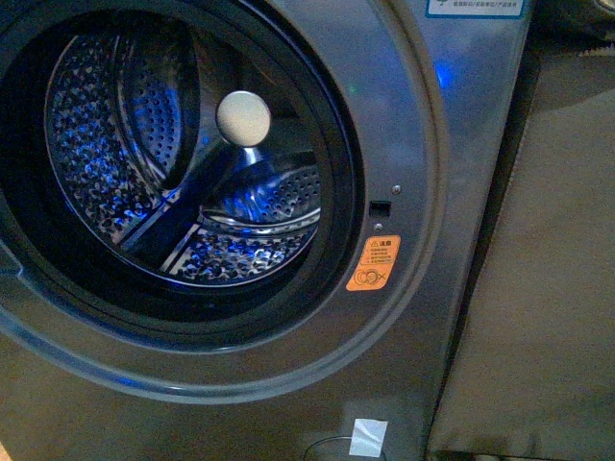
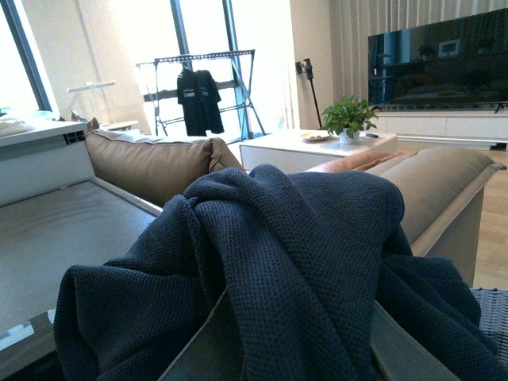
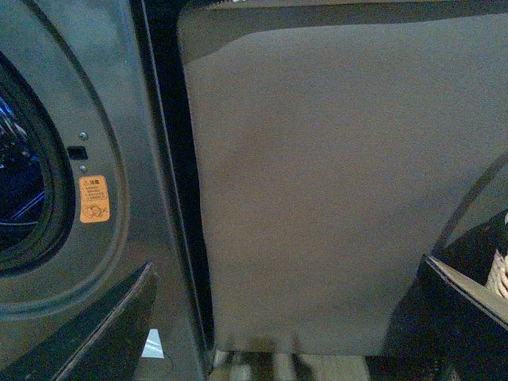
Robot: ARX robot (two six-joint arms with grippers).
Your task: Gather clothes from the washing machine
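Clothes point(image 2: 302, 254) draped over left gripper point(image 2: 298, 341), jaws pinching fabric, likely to carry clear of washing machine point(image 1: 432, 192); right gripper point(image 3: 287, 266) wide open, empty.

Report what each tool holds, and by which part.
Left tool carries the clothes, bunched over it; grip spot hidden. Right tool is open, empty.

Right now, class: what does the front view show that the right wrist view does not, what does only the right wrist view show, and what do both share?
Only the front view: the perforated drum, with nothing visible lying in it, and a pale round object deep inside. Only the right wrist view: the right gripper, open, its dark fingers wide apart. Both: the grey front of the washing machine, its orange sticker and the grey panel beside it.
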